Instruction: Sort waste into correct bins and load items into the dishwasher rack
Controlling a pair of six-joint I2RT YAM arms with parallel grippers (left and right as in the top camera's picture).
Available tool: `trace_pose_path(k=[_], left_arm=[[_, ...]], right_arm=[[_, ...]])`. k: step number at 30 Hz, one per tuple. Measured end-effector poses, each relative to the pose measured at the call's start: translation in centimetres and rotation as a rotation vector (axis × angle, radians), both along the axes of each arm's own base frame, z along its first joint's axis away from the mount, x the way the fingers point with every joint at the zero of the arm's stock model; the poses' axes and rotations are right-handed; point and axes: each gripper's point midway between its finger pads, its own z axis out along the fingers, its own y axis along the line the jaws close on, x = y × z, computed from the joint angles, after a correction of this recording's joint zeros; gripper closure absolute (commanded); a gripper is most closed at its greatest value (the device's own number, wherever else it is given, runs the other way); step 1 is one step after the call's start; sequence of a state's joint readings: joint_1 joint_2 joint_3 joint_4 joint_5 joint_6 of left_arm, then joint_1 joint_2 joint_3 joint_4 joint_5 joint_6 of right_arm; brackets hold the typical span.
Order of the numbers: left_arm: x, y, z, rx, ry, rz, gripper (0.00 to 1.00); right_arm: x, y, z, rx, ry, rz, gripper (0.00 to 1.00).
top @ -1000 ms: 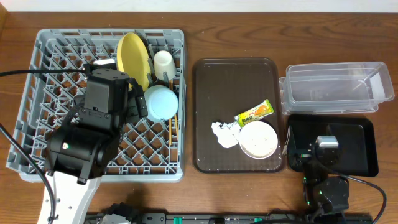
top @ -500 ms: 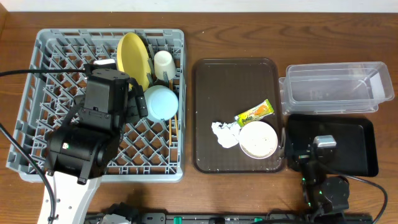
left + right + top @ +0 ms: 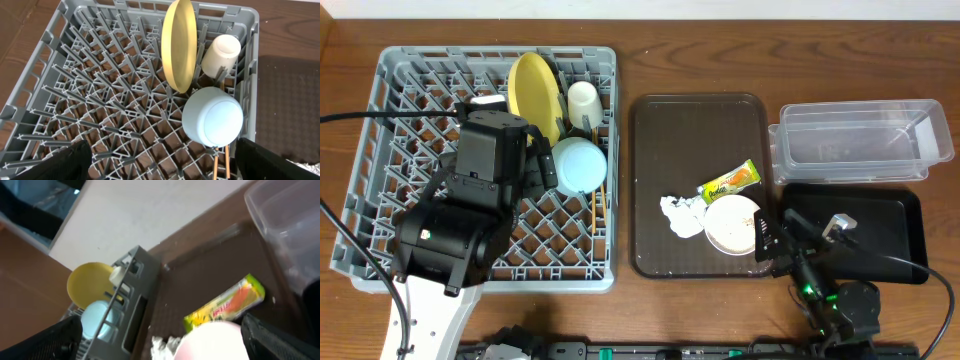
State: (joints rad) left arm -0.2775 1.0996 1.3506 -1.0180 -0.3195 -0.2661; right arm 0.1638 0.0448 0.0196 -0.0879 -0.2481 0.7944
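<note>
Presently, the right end effector (image 3: pixel 772 240) is held empty with its jaws fully apart, just beside the near right rim of the white bowl (image 3: pixel 735 224), which is seated on the brown serving tray (image 3: pixel 695 130). If the rim is gripped off-centre, the bowl is likely to be tipped or skated across the glossy tray. The crumpled white tissue (image 3: pixel 681 215) is laid against the bowl's left side, so it could be pinched or dragged along with the rim. The snack wrapper (image 3: pixel 730 181) is placed just beyond the bowl and could be swept aside if the bowl is pushed rather than lifted. Whether crumbs are left in the bowl cannot be told; any present would be spilled by a tilted carry. The black tray (image 3: pixel 895 235) is partly covered by the right arm, with the clear tub (image 3: pixel 855 145) behind it; waste could be released into the wrong one.

Over the dishwasher rack (image 3: pixel 410 110), the left end effector (image 3: pixel 542 158) is likewise held wide open and empty. The chopsticks (image 3: pixel 596 208) are partly hidden under the inverted light blue bowl (image 3: pixel 578 165), which could be knocked off its pegs by a careless withdrawal. Beyond it, the white cup (image 3: pixel 584 104) and the upright yellow plate (image 3: pixel 535 95) could be toppled in turn.
</note>
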Motion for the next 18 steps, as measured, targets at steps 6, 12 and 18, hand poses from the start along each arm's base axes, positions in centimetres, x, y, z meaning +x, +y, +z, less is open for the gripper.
trace_pose_path(k=[6,12,18], left_arm=[[0.0,0.0,0.0,0.0,0.001,0.0,0.07],[0.0,0.0,-0.1,0.0,0.003,0.0,0.07],[-0.1,0.0,-0.1,0.001,0.005,0.001,0.07]], right_arm=[[-0.6,-0.3,1.8,0.005,0.139,-0.018,0.01],[-0.9,-0.9,8.3,-0.109,0.298,-0.027,0.01],[-0.7,-1.2,10.0,-0.253,0.685,0.0,0.01]])
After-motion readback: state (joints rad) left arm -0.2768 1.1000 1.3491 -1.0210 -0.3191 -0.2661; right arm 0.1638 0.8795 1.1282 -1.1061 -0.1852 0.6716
